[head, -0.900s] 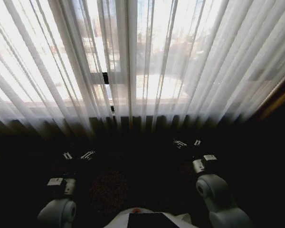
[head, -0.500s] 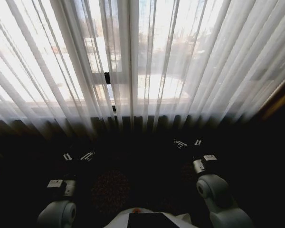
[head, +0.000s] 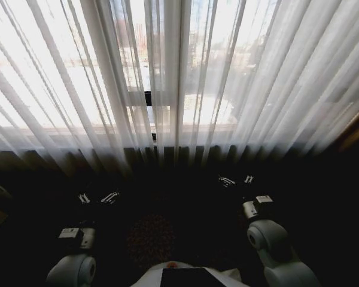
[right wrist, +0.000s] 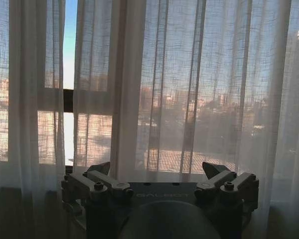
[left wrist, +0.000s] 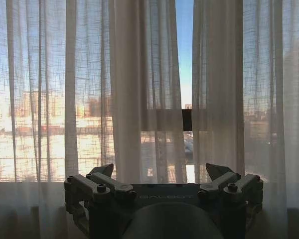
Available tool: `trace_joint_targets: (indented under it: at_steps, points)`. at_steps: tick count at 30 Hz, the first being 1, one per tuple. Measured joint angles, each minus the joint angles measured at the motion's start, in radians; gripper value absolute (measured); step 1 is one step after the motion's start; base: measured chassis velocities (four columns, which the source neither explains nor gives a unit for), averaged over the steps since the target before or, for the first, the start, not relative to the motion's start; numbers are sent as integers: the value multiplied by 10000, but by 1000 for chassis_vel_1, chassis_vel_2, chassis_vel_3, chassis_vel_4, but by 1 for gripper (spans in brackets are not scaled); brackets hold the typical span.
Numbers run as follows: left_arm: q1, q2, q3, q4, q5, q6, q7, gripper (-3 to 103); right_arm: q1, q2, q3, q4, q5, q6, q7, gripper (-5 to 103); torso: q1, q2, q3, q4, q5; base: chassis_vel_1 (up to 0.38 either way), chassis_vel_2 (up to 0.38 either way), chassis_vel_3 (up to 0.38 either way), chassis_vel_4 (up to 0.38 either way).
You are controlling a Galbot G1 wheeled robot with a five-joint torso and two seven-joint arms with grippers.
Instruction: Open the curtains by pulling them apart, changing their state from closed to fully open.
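Two open grippers, left [head: 97,197] and right [head: 236,179], face sheer pleated curtains [head: 239,78].

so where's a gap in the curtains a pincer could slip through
A narrow slit between the two curtains near the dark window frame bar shows bare sky. Either side is dense pleats. The left pincer and right pincer, both open, hang short of the fabric, apart from it.
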Motion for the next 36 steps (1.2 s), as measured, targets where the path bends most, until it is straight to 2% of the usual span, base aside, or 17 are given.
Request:
trace_joint_targets:
  at_steps: [6,14,22,36]
  points:
    - [48,-3,2,-9,9,-104,10,100,18,35,-55,-115,-44,205,-234,100,-1,-1,1,-2,17,-9,-3,6,4]
    - [64,52,-5,137,3,-314,11,100,-73,106,-125,-124,-272,293,-285,100,-1,0,1,0,6,-74,33,82,-33]
    - [-26,75,62,255,-3,-358,14,100,-133,136,-125,-119,-366,308,-293,100,-3,0,1,0,9,-155,214,123,-184]
    - [-53,91,16,346,-20,-474,18,100,-113,168,-226,-187,-450,353,-305,100,2,-2,3,1,9,-322,316,317,-304]
